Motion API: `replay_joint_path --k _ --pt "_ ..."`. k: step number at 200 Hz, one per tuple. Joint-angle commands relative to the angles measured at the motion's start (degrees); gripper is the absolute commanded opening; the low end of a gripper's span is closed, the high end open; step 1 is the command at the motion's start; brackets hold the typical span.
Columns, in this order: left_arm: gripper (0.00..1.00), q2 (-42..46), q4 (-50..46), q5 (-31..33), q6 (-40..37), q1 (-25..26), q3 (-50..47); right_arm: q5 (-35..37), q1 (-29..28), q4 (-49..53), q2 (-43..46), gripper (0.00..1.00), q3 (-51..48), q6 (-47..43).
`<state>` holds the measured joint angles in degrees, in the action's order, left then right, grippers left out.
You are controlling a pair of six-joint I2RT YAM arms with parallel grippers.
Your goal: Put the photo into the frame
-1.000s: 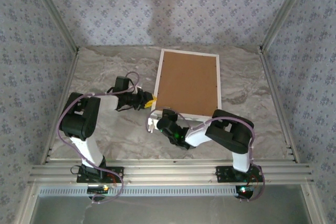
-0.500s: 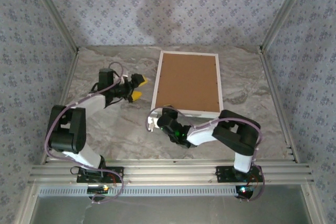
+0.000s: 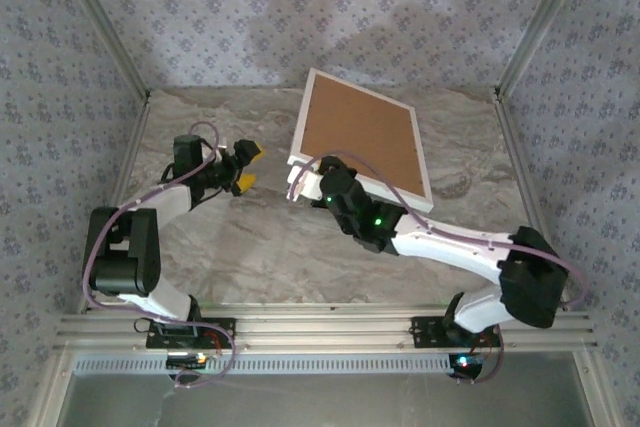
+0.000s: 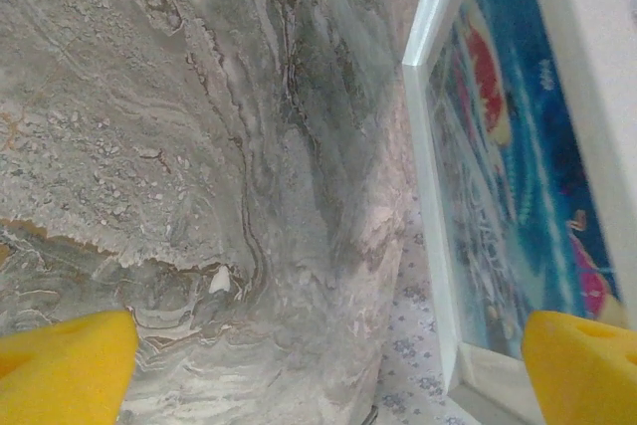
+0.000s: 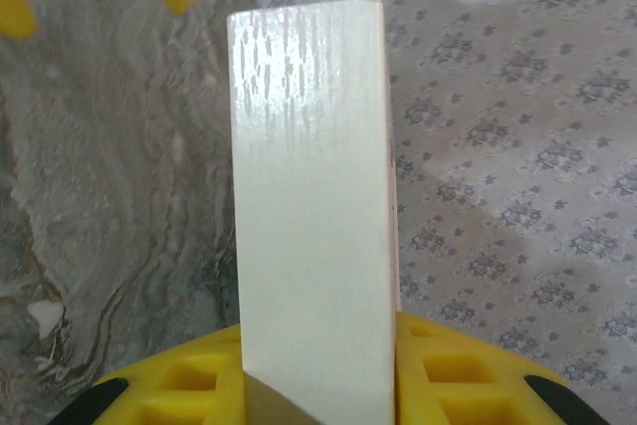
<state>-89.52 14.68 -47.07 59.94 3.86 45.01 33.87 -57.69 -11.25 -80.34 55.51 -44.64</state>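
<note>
Looking at a grey marbled table [image 3: 200, 237] first. Got the white frame [image 3: 422, 152] toward the far right of it, tipped at an angle, with the brown backing board [image 3: 360, 137] facing the overhead camera. Can see the photo [image 4: 508, 176] sitting inside the frame from the left wrist camera, blue swirls and red marks on the underside. Hard to say whether the far edge touches the table. Pinched at its near-left corner by the right gripper [image 3: 300, 177]. Spotted the left gripper [image 3: 245, 168] off to the frame's left, yellow pads [image 4: 60, 370] spread wide, holding nothing
</note>
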Motion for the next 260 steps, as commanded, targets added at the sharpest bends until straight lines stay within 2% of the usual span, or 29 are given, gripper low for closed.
replay_joint_path --k 1,45,110,144,195,260 --pt "0.99 -0.78 2.24 -0.09 0.61 -0.20 -0.38 -6.74 1.36 3.40 5.49 0.00 5.80 8.37" --pt "0.99 -1.50 2.78 0.22 1.40 -0.41 -0.19 -21.54 8.66 10.99 11.27 0.00 10.35 20.48" --pt "0.98 -2.10 3.07 0.52 2.19 -0.53 0.07 -35.96 23.61 10.13 20.05 0.00 8.11 37.99" --pt "0.99 -2.64 3.66 0.59 2.85 -0.51 0.41 -39.60 31.88 8.41 24.92 0.00 5.16 45.93" --pt "0.99 -4.13 5.71 0.50 4.13 -0.37 0.51 -40.15 42.85 7.21 31.27 0.00 -2.94 58.89" --pt "0.98 -5.58 6.27 -0.12 4.23 -0.23 1.19 -45.44 56.12 4.01 33.59 0.00 -14.21 73.81"
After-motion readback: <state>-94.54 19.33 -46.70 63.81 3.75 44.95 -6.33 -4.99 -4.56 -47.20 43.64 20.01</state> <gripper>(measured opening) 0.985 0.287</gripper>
